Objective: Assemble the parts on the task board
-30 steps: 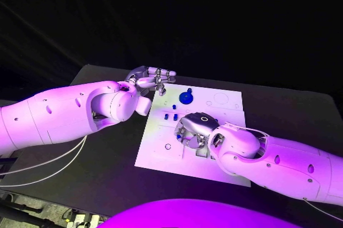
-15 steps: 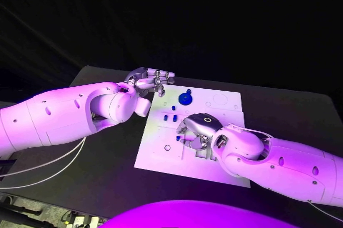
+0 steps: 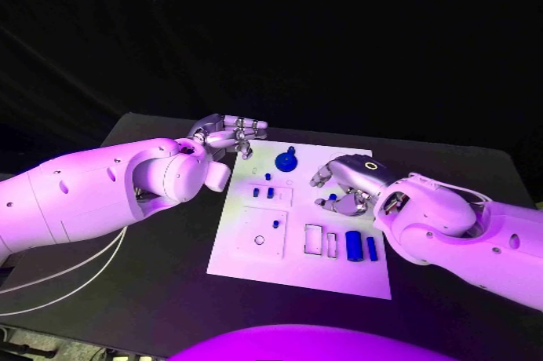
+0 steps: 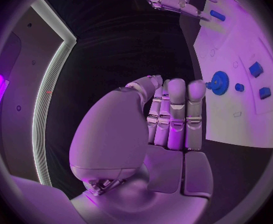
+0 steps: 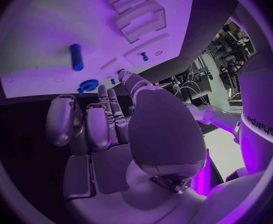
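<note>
1. Since a second ago, the right hand (image 3: 351, 190) has lifted off the board's middle toward 3 o'clock, uncovering two blue cylinders (image 3: 362, 246).
2. Its fingers curl inward, holding nothing.
3. Left hand (image 3: 230, 132) hovers at the task board's (image 3: 297, 275) 11 o'clock corner, fingers curled, empty.
4. Round blue knob (image 3: 287, 158) sits near 12 o'clock on the board, on the desk (image 3: 158, 251).

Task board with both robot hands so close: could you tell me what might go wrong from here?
1. The right robot hand is curled over the task board; it holds no part, but could knock one.
2. The long blue cylinders lie beside its forearm; a sweep might roll them.
3. The left robot hand sits near the round blue part and could nudge it.
</note>
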